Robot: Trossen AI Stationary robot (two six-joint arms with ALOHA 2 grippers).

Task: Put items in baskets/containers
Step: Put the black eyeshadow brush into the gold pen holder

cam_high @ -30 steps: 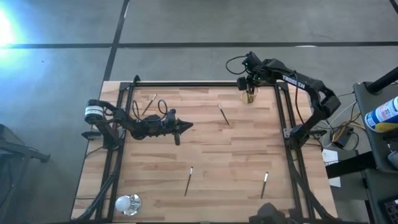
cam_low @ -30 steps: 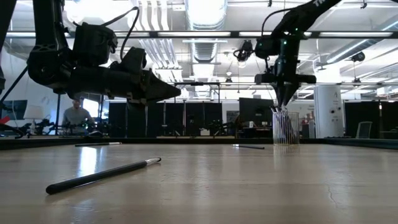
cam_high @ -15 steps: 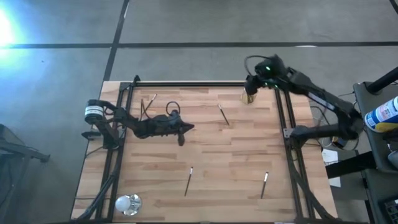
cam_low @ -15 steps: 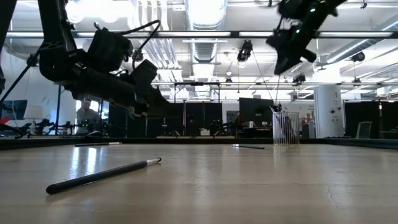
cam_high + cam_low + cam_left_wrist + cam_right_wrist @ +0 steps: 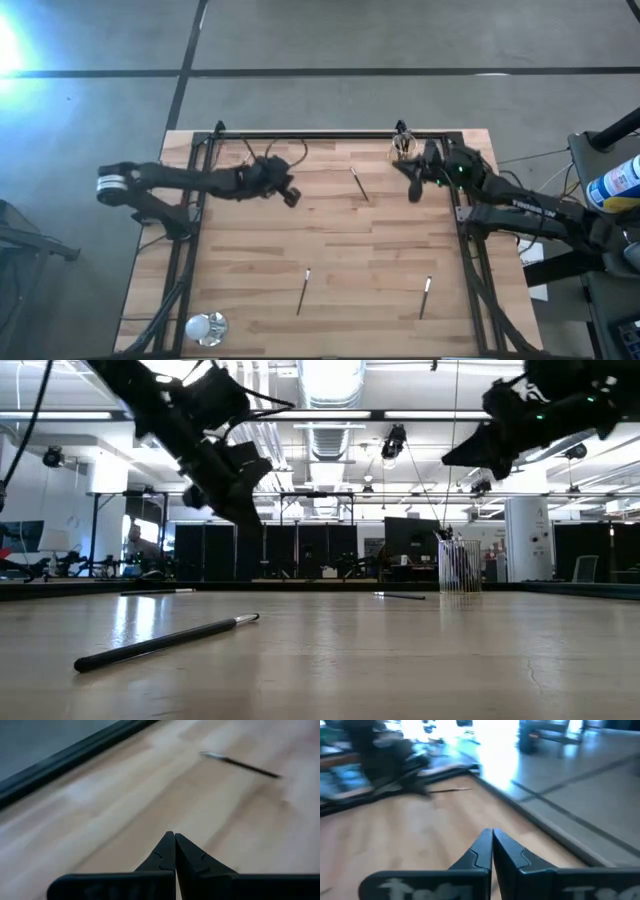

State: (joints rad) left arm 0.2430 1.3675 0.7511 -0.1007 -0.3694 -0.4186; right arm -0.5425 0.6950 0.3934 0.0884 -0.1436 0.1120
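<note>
**Both arms aloft and empty between pickups**

The right gripper (image 5: 413,190) hangs just beside the amber cup (image 5: 402,149) at the far right corner, fingers pressed together on nothing (probably clearing the sticks standing in the cup). The left gripper (image 5: 291,197), likewise closed and empty, hovers over the far left of the table (image 5: 330,240). Loose sticks lie on the wood: one mid-table (image 5: 358,184) nearest both grippers, two (image 5: 303,290) toward the near edge (image 5: 425,296).
</note>
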